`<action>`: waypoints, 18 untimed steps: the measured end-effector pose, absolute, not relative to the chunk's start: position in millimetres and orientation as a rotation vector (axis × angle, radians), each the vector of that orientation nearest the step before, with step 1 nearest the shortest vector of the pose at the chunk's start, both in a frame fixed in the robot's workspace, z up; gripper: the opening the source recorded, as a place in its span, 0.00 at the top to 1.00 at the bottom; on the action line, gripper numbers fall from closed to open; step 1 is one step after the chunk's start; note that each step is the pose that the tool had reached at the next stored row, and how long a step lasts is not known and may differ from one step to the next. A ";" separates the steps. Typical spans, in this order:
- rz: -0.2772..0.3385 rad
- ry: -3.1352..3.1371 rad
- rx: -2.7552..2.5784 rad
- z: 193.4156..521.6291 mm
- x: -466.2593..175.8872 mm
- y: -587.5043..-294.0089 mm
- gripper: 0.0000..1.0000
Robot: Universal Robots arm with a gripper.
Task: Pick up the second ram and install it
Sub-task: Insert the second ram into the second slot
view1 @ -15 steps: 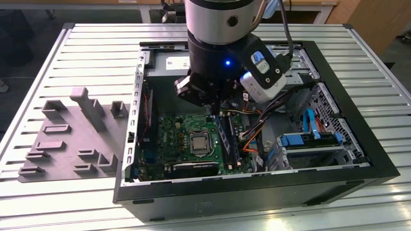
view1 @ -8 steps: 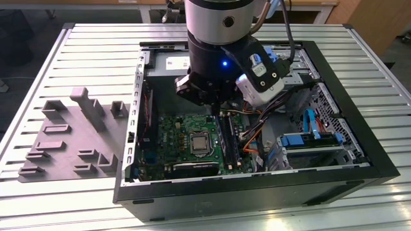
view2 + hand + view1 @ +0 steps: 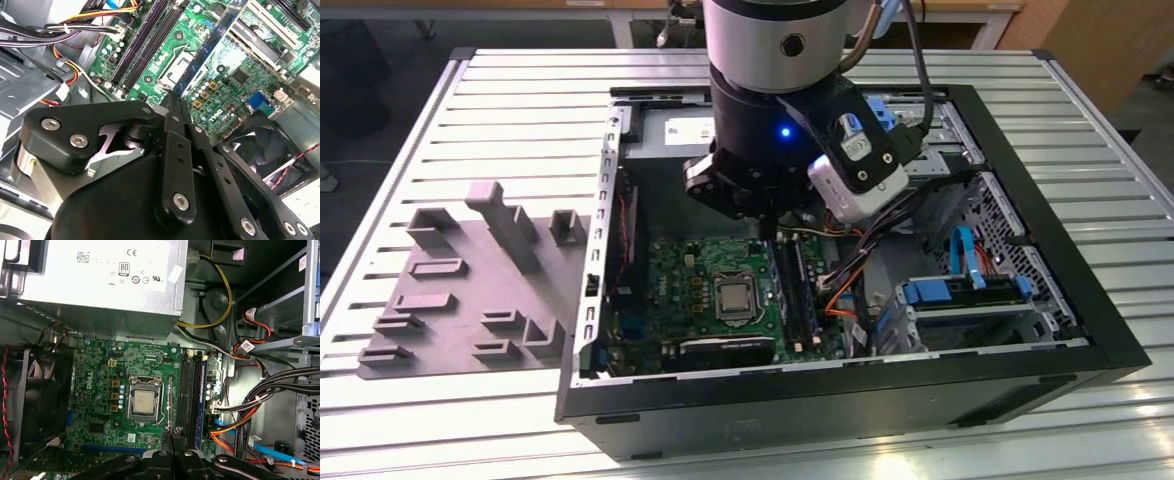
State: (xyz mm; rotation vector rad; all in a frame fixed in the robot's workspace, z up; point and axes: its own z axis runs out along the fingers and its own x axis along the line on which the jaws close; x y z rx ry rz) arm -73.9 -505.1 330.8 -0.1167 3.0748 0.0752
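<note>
Green motherboard (image 3: 707,270) lay under your tool (image 3: 767,220) at mid-frame in the exterior view, fingers (image 3: 176,145) pinched shut on what looked like the second ram (image 3: 172,432), edge-on; you were mid-install, and seating called for squaring it over the slots (image 3: 191,385).

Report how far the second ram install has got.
Picked up, it seems: the gripper is shut on a thin dark edge, likely the second ram, above the motherboard. Left to do: seating it in the black slots; it is not in them yet.

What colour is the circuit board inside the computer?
The circuit board is green, clearest in the first wrist view.
</note>
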 end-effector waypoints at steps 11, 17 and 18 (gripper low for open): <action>0.075 3.075 -0.116 330.4 -73.4 -495.7 0.89; 0.076 3.075 -0.116 329.3 -71.9 -494.3 0.89; 0.075 3.075 -0.116 329.1 -71.6 -494.3 0.89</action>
